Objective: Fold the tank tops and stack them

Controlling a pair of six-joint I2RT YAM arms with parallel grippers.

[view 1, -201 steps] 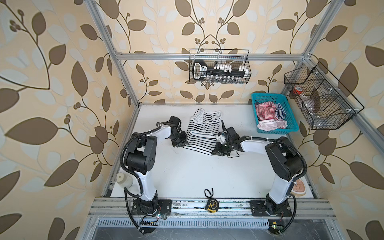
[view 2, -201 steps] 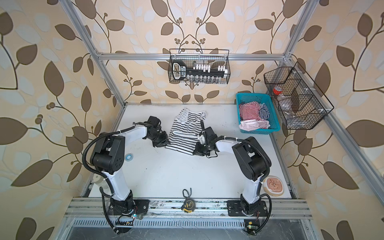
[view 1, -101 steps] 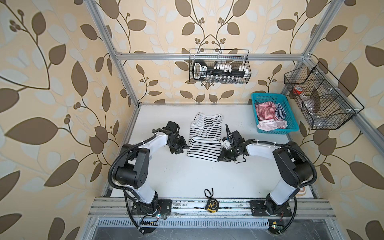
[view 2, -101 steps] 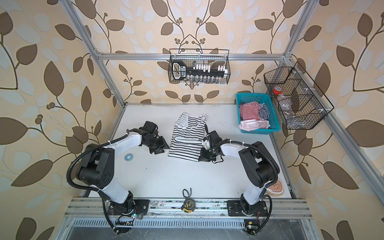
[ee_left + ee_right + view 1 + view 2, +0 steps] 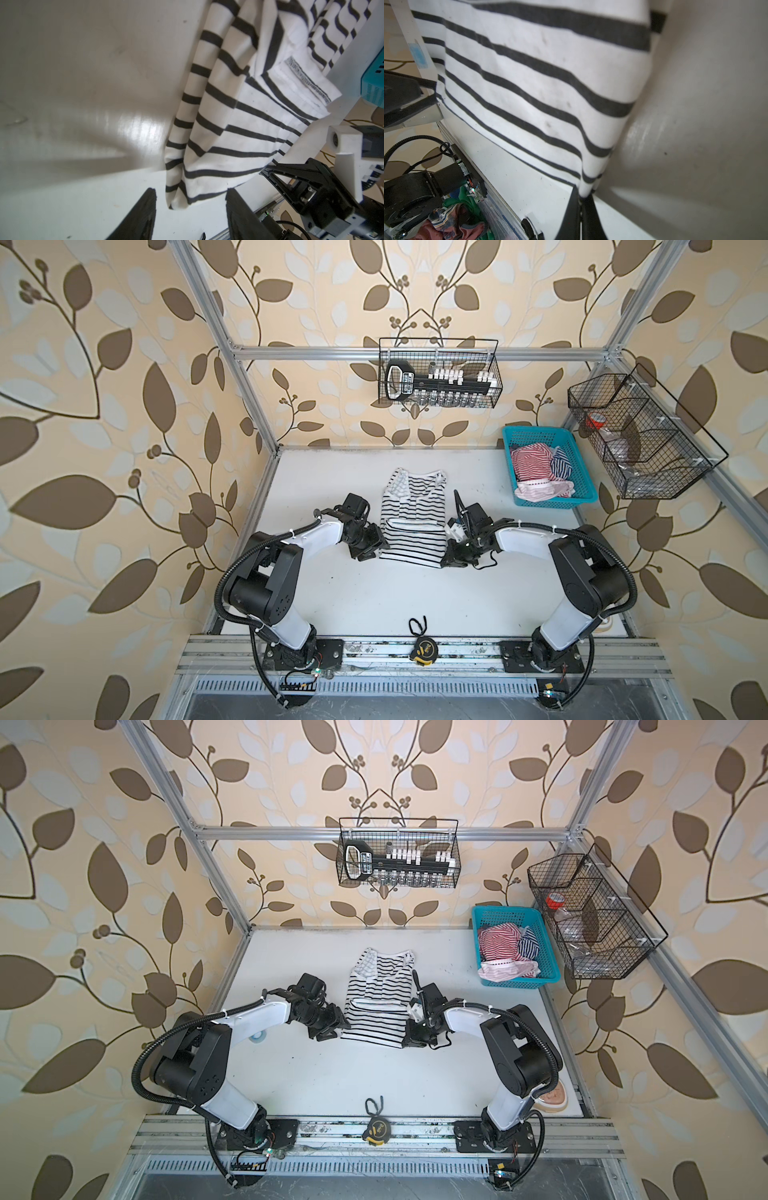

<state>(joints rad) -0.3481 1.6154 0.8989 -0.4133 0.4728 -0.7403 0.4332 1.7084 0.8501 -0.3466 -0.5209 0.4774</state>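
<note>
- The black-and-white tank top [image 5: 411, 531] is lying flat near the middle of the table [image 5: 395, 601]. Its straps are pointing toward the back wall. Its lower part is doubled over, so the white hem is running across the middle of the cloth.
- The left gripper [image 5: 190, 190] is standing released at the near left corner of this top. Its two black fingers [image 5: 141, 218] are spread apart, and the corner is lying loose between them, unpinched.
- The right gripper [image 5: 582, 193] is clenched on the near right corner of the same top, with the striped edge narrowing into its closed jaws.
- In both top views the near folded edge is running almost straight from one gripper to the other. In the left wrist view the left side edge is showing soft ripples and stacked layers.
- The red-and-white tank top [image 5: 530, 460] and the navy-and-white tank top [image 5: 561, 462] are sitting crumpled in the basket [image 5: 552, 501]. The basket is at the far right corner of the table, well apart from the spread top.
- A wide stretch of bare white table is lying between the near folded edge and the front rail. A tape measure [image 5: 424, 649] is resting on that rail between the two arm bases.
- More bare table is showing behind the straps and to the left of the left arm. There a small pale ring [image 5: 257, 1038] is lying just beside the arm.
</note>
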